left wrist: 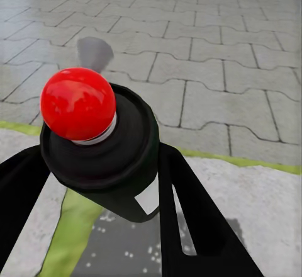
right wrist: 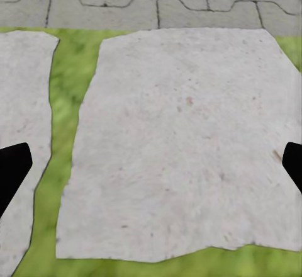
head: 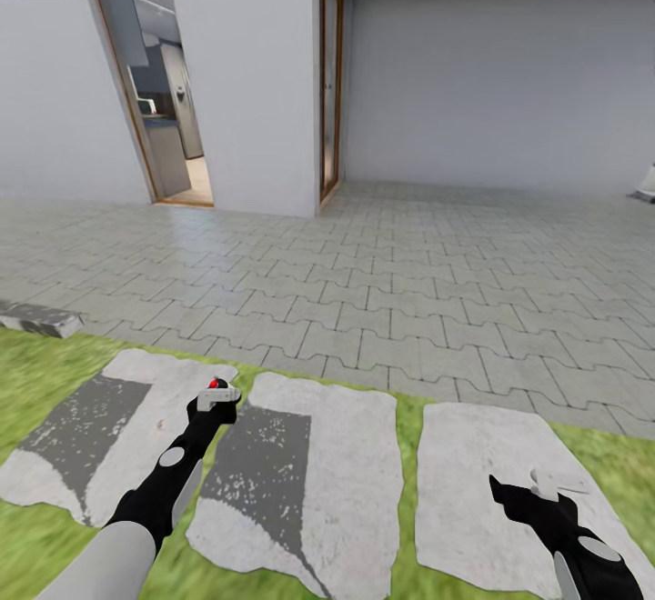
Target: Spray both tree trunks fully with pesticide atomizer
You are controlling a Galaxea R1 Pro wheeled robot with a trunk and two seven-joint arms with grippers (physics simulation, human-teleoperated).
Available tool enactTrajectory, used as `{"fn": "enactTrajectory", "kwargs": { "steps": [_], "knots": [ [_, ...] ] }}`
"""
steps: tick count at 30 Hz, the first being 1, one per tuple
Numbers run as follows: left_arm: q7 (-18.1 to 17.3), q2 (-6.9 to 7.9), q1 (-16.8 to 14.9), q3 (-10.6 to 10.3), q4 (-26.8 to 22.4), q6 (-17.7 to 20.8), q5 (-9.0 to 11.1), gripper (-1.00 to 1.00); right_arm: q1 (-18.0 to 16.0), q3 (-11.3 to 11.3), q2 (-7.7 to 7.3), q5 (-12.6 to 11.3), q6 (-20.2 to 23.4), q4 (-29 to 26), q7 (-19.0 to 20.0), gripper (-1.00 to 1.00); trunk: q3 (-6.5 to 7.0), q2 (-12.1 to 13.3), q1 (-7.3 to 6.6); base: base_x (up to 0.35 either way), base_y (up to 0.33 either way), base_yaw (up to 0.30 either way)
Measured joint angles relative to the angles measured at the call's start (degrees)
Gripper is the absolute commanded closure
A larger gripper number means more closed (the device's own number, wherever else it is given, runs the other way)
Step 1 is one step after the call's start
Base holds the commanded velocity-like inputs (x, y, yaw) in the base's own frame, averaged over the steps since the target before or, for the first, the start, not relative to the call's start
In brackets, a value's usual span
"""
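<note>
The pesticide atomizer (head: 216, 389), small and dark with a red tip, is held upright by my left gripper (head: 216, 402), which is shut on it above a grey stepping stone. In the left wrist view the atomizer (left wrist: 94, 138) sits between the two black fingers (left wrist: 192, 226), its red ball on top. My right gripper (head: 535, 489) hangs open and holds nothing, low over the right-hand stepping stone (right wrist: 182, 138); its black fingertips (right wrist: 12, 170) stand wide apart. Grass floor (head: 27, 364) lies under and around the stones. The trees and their trunks are out of view.
Three pale stepping stones (head: 337, 482) lie in the grass before me. Beyond them grey interlocking paving (head: 409, 273) runs to the white house wall (head: 246, 82), which has an open doorway (head: 168, 118) on the left. A loose stone block (head: 38, 318) sits at the left lawn edge.
</note>
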Motion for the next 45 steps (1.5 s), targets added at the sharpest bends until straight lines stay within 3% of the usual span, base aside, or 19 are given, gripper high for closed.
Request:
{"fn": "enactTrajectory", "kwargs": {
  "steps": [17,45],
  "knots": [
    [0.03,-0.01,0.00,0.00,0.00,0.09,0.00,1.00,0.00,0.04,0.02,0.00,0.00,0.01,0.01,-1.00,1.54,0.00,0.00,-0.012,0.000,0.000],
    [0.04,-0.01,0.00,0.00,0.09,0.07,0.00,1.00,0.00,0.09,0.08,0.00,0.00,0.17,0.02,-1.00,4.07,0.00,0.04,-0.326,0.000,0.000]
  ]
}}
